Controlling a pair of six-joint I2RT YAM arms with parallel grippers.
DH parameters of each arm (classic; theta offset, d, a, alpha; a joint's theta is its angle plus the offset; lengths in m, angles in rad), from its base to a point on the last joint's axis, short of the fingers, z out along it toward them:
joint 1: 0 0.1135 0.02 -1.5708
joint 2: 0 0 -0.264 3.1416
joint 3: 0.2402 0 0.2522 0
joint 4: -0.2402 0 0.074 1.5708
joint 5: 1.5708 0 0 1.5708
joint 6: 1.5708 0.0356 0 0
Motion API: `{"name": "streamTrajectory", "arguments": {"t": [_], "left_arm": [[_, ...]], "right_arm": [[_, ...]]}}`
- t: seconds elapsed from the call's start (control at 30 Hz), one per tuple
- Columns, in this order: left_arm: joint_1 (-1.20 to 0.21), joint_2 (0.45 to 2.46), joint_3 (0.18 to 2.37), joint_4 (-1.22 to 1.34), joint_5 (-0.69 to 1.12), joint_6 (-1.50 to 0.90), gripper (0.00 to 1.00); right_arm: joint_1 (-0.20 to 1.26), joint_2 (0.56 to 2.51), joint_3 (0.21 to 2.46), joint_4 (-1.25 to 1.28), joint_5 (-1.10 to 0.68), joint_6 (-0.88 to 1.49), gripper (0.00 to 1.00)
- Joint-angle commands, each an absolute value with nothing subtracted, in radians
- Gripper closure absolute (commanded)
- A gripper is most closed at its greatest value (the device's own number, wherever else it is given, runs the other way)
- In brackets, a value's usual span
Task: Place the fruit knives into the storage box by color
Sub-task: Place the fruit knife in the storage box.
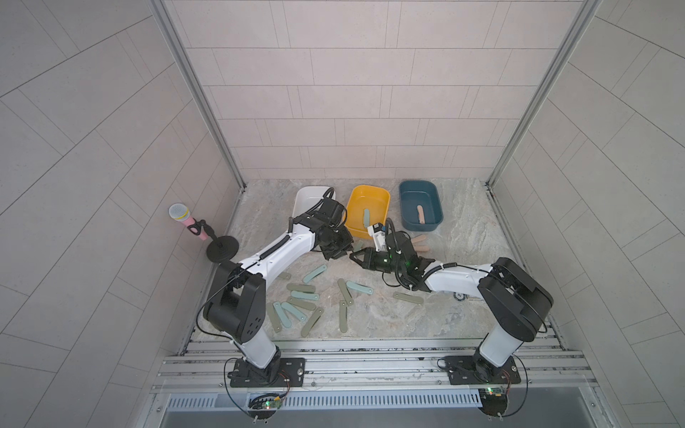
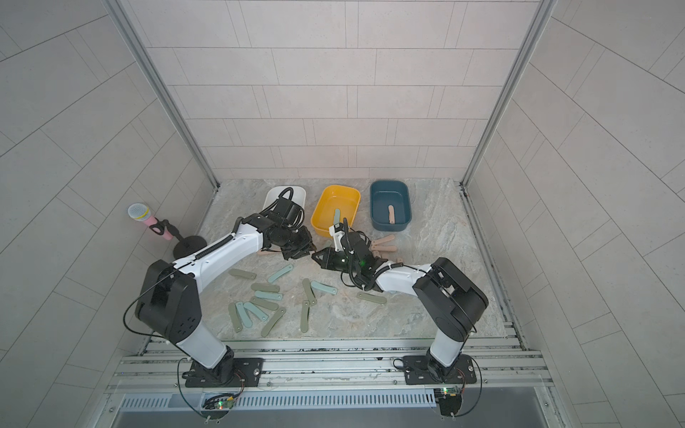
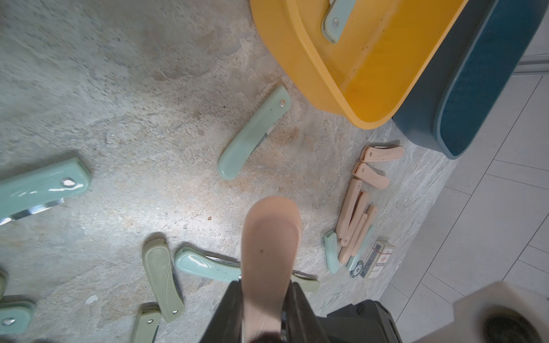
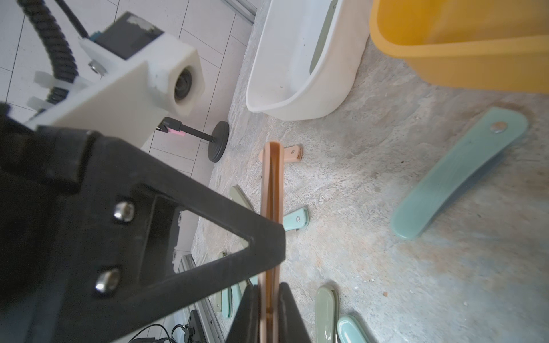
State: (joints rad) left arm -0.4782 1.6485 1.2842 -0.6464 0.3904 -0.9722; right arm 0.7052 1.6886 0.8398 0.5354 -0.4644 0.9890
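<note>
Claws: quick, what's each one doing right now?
Left claw: closed, holding the peach-pink knife.
Right claw: closed on the same peach-pink knife.

A robot lab booth: tile-patterned panel walls [image 1: 352,92], aluminium mounting rails [image 1: 370,361], stone-look tabletop [image 1: 407,326], a stand microphone [image 1: 180,215].
</note>
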Motion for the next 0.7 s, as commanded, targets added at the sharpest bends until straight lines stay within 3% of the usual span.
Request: {"name": "streamTrajectory", "arguments": {"t": [0.0, 0.07, 0.13, 0.23, 0.67], "left_arm": [[-0.483, 1.606, 1.28, -0.653, 0.39, -0.965, 0.76], [-0.481, 1.597, 1.29, -0.667, 0.38, -0.939, 0.44], [-0.478, 1.582, 1.316, -0.694, 0.359, -0.897, 0.19], [-0.471, 1.551, 1.361, -0.739, 0.317, -0.824, 0.0], [-0.422, 1.552, 1.427, -0.841, 0.284, -0.607, 0.0]], "right_arm": [[0.707, 1.674, 0.859, 0.502, -0.451, 0.979, 0.91], [0.703, 1.656, 0.873, 0.44, -0.441, 0.952, 0.92], [0.686, 1.629, 0.89, 0.36, -0.425, 0.905, 0.92], [0.633, 1.586, 0.917, 0.242, -0.401, 0.832, 0.94], [0.225, 1.626, 1.153, -0.101, -0.371, 0.601, 0.95]]}}
